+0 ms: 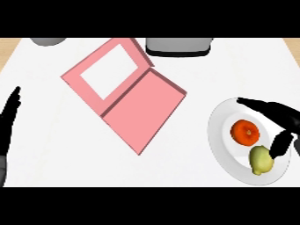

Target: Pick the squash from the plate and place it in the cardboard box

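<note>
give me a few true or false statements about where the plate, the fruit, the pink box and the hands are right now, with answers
1. The white plate lies at the right of the counter. True.
2. The pink box holds the yellow-green squash. False: the squash lies on the plate, beside an orange-red fruit.
3. The right hand is over the plate. True.
4. The left hand grips the box. False: it rests open at the left edge, apart from the box.
5. The box lid is closed. False: it is open.

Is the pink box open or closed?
Open. The box has its lid flipped flat on the counter beside it, and the inside shows pink, with nothing in it.
</note>
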